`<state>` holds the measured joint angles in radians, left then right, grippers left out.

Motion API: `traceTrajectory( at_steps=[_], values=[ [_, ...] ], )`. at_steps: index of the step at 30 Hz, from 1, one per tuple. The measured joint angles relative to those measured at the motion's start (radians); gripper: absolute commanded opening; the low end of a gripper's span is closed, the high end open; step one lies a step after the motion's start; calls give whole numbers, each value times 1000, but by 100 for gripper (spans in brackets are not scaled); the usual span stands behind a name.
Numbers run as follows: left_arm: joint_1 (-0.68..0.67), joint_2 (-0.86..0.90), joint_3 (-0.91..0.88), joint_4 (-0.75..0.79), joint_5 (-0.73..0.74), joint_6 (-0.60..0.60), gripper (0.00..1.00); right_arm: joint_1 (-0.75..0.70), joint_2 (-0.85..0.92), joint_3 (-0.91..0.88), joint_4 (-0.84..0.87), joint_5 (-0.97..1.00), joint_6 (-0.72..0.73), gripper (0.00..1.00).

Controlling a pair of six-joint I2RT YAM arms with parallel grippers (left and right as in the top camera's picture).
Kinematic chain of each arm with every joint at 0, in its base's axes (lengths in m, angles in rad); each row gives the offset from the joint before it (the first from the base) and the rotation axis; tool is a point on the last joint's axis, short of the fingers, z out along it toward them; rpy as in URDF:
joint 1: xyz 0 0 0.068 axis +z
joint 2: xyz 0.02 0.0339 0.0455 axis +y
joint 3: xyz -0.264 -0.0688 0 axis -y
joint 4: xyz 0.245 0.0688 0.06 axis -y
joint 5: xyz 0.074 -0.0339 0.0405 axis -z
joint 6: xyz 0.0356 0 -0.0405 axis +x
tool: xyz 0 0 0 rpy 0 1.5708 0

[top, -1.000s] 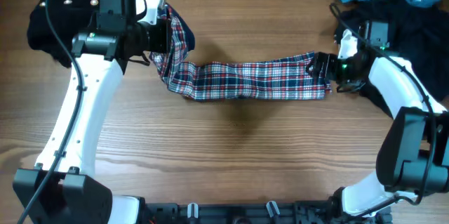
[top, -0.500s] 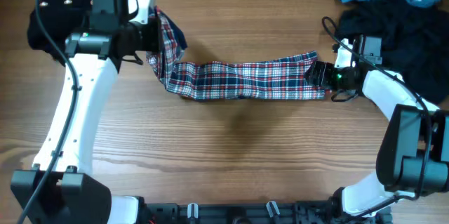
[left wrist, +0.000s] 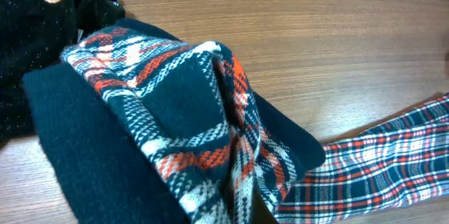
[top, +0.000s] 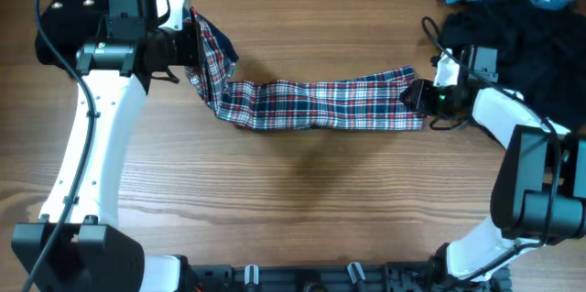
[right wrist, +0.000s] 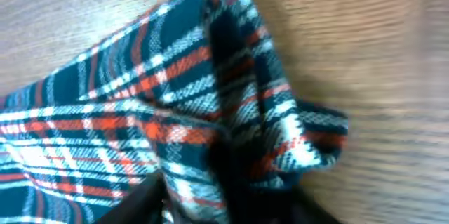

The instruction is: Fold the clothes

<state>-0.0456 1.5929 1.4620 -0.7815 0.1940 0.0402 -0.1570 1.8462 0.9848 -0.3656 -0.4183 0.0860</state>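
overhead: plaid garment (top: 320,104) stretched; left end effector (top: 192,47) clamps it, right end effector (top: 417,96) unclear.

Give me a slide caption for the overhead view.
Plaid garment laid out along the wooden table, left arm holding one end, right arm at the other end.

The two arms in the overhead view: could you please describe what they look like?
The left arm and right arm have smooth white link shells, black joints and black bases. A thin black cable loops loosely along each. The left gripper and right gripper are black. A small green light glows near the right wrist.
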Motion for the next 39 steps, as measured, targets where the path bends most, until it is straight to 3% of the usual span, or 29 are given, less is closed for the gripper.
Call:
traceTrajectory(
  at_steps=[1,13,24,39],
  values=[
    [0,0,0,0,0,0,4,0,4,-2,-4,-10,0,4],
    [27,0,0,0,0,0,4,0,6,21,-105,-72,16,4],
    [32,0,0,0,-2,0,4,23,-174,120,-251,-133,-5,4],
    [32,0,0,3,13,0,4,395,-209,155,-141,-176,57,4]
  ],
)
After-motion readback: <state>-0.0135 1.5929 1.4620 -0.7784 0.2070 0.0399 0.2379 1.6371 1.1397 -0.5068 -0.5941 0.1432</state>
